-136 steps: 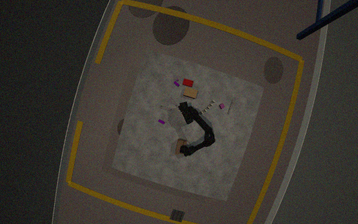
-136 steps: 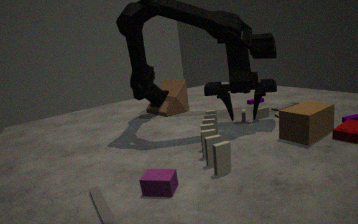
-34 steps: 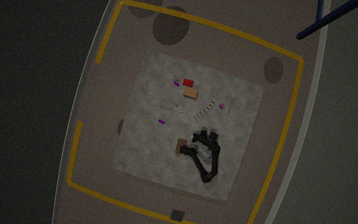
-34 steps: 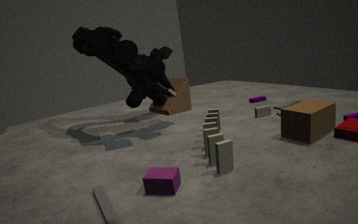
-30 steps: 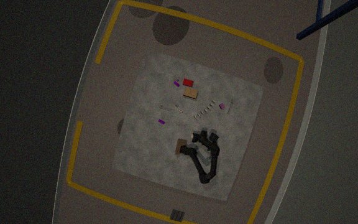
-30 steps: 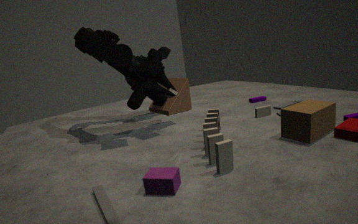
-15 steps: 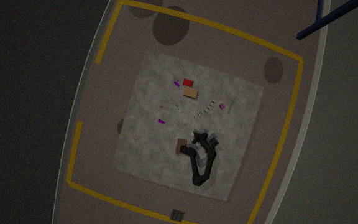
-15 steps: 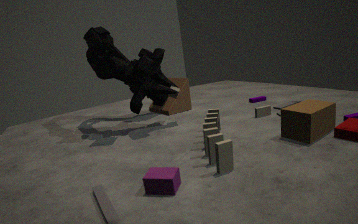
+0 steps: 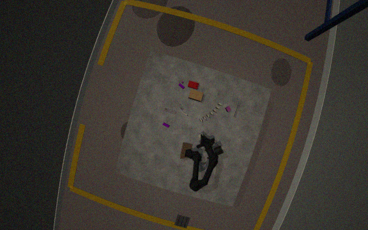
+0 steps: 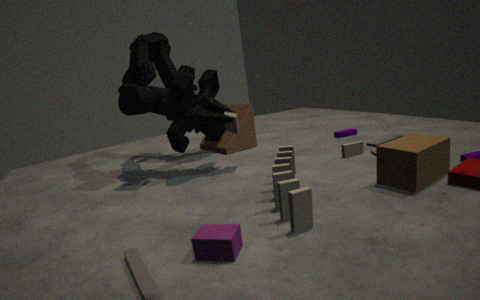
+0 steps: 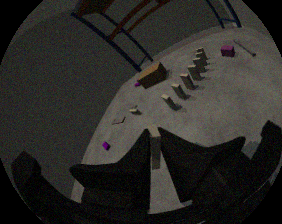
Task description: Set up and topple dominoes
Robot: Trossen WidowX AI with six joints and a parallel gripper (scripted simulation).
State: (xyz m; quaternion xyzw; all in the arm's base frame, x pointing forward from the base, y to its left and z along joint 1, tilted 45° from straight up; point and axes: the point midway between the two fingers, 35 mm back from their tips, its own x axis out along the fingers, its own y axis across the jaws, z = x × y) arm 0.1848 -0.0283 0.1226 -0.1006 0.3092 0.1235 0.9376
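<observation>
Several cream dominoes stand in a slanting row; the end one by the magenta block [image 9: 220, 104] [image 10: 301, 210] stands upright, and so does the opposite end one [image 9: 200, 120] [image 11: 168, 101]. A loose domino [image 9: 184, 113] [image 10: 352, 149] [image 11: 135, 111] lies on its side away from the row. My gripper [image 10: 228, 118] [image 11: 152, 131] is shut on another domino [image 10: 232, 123] [image 11: 155, 150]. It holds this domino in the air, short of the row end farthest from the magenta block, with clear height above the surface. The fingers hide part of the held domino.
A magenta block [image 9: 228, 108] [image 10: 217, 242] [image 11: 227, 51] and a thin grey bar [image 10: 142, 272] [image 11: 244, 48] lie past one row end. A tan box [image 9: 196, 96] [image 10: 412, 160], red block [image 9: 193, 85] [image 10: 473, 172] and purple bar [image 9: 166, 124] [image 10: 345, 133] lie aside. A brown wedge [image 10: 244, 129] is behind the gripper.
</observation>
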